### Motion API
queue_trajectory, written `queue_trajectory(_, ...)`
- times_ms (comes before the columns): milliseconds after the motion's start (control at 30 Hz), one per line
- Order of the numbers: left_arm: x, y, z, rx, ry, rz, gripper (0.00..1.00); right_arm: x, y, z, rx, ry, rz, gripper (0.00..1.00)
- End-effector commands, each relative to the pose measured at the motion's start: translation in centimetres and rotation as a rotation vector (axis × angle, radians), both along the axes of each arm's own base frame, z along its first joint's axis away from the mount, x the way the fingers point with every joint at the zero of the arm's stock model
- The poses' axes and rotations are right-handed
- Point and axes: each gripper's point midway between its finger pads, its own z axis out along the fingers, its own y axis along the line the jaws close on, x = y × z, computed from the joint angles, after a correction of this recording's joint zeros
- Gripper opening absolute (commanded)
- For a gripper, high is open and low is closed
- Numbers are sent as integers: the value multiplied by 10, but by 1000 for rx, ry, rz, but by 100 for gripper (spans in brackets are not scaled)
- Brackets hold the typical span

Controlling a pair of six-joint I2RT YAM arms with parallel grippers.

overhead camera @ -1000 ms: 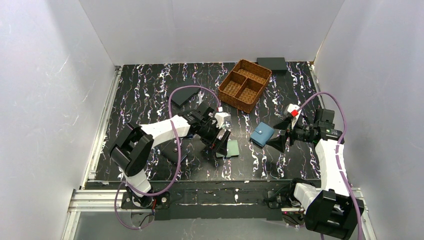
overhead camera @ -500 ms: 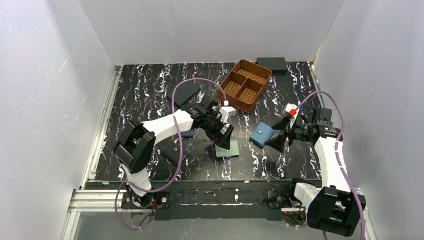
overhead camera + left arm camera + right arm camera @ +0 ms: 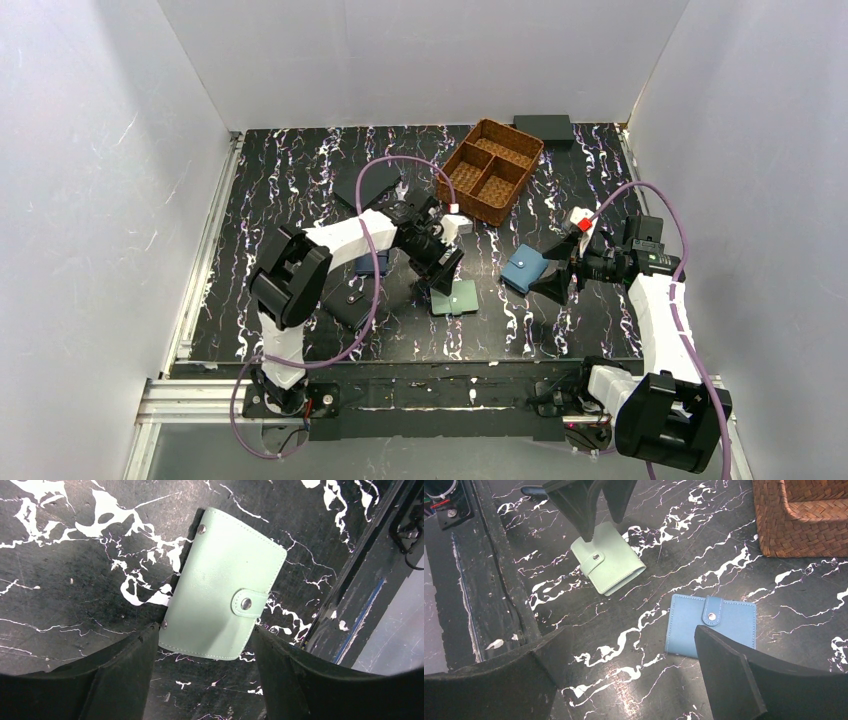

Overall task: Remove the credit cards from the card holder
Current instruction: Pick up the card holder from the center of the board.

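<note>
**Status: Extraction Not Started**

My left gripper (image 3: 205, 630) stands part open, jaws bracketing the near end of the card holder (image 3: 220, 590), clamping nothing. The holder lies flat on the table (image 3: 75, 580), snap tab (image 3: 246, 603) fastened; no credit cards show. Remaining, I judge: grasp, unsnap, withdraw cards. My right gripper (image 3: 631, 632) hangs wide open, empty.

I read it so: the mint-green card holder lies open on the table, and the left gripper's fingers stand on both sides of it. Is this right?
Not quite: the card holder lies closed, its tab snapped shut, as the left wrist view shows. The left gripper does stand with a finger on each side of it.
</note>
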Motion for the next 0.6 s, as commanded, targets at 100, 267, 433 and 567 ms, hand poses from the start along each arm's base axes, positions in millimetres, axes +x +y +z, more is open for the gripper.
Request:
queue_trajectory(100,-1,1,-4,15,37,-46,62,4,2,11,5,-44,11,100)
queue_trajectory(267,-3,4,-14,48,68,-39,59,4,1,11,3,-47,10,100)
queue_trajectory(433,-3,8,-21,75,71,-7,53,3,2,11,4,-47,13,100)
queue_trajectory(567,-1,13,-26,105,63,25,51,4,2,12,2,-50,12,100)
